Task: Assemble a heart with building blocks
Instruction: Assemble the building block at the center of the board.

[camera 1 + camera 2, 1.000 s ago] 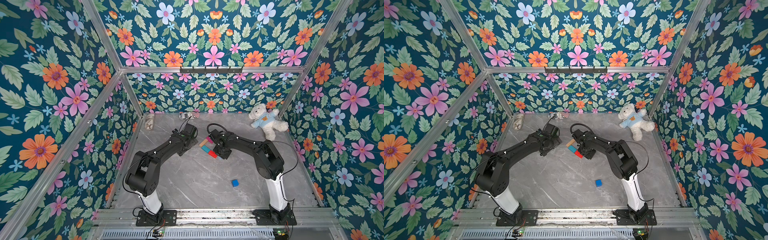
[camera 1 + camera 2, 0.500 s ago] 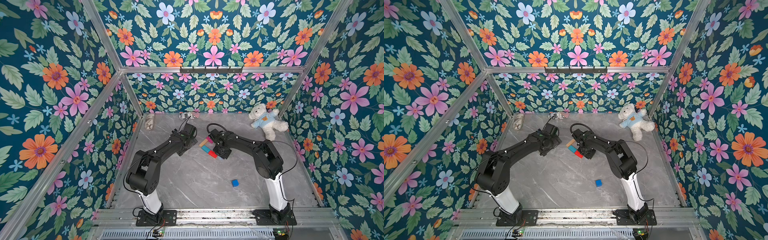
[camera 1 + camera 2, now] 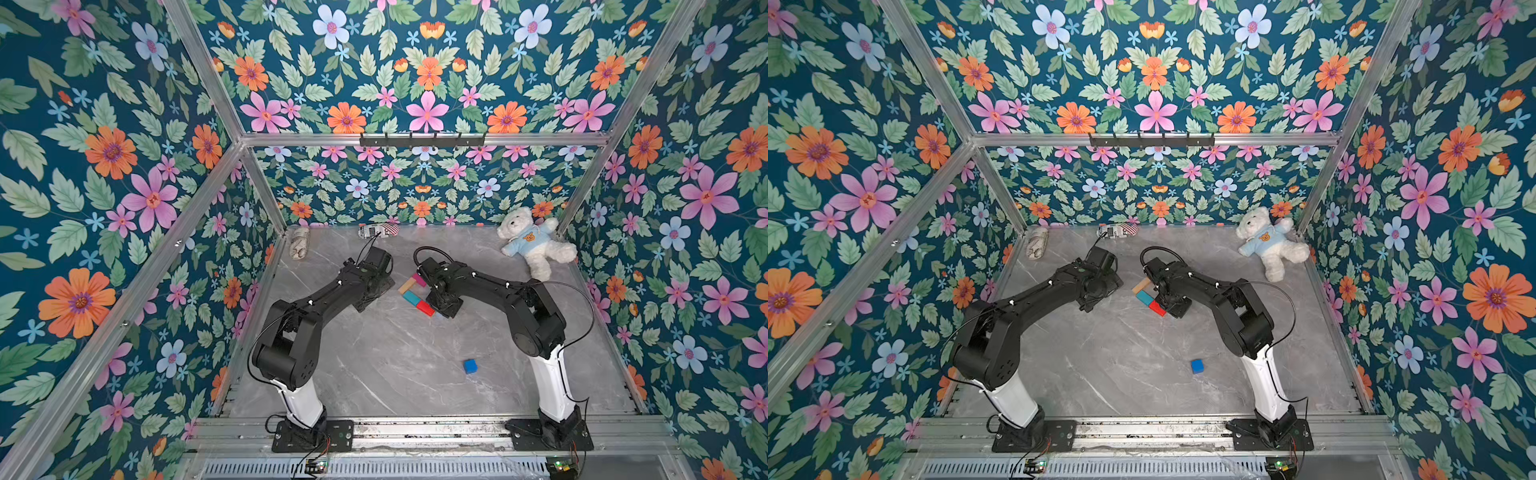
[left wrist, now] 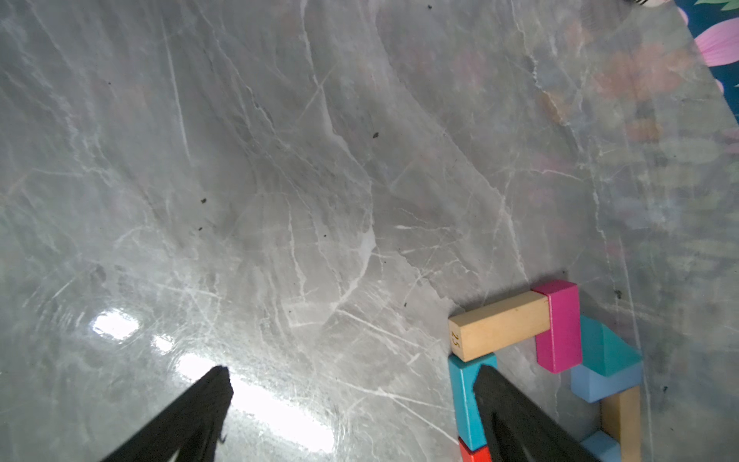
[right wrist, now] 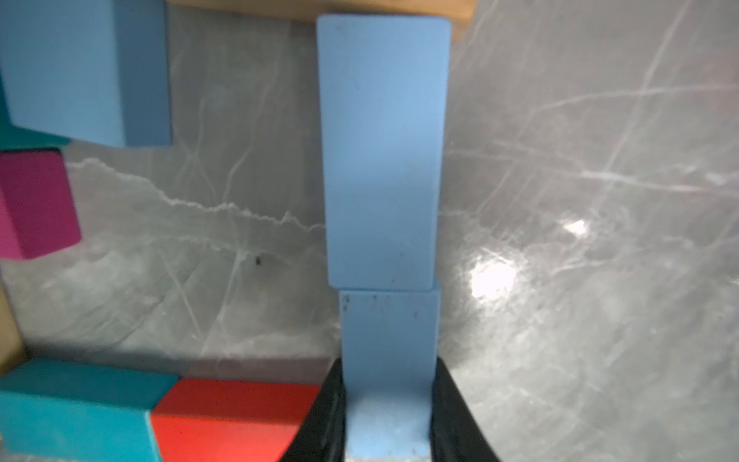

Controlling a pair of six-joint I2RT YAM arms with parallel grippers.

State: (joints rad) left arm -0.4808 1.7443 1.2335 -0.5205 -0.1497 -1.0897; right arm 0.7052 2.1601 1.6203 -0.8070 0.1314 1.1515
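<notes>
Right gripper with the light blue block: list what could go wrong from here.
The right gripper is shut on the light blue block, with one finger right beside the red block; opening may nudge it.
The block's far end seems to meet another light blue block; a push could shove it.
The open left gripper hangs close to the teal block; moving could knock it.

heart outline (image 3: 411, 296) incomplete, flat; dark blue cube (image 3: 470, 365) lies well apart.

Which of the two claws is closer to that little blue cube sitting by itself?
Right. The right gripper, gripping a light blue block, sits beyond the blue cube, toward the back wall; the left gripper, open, is farther off, across the row of blocks.
</notes>
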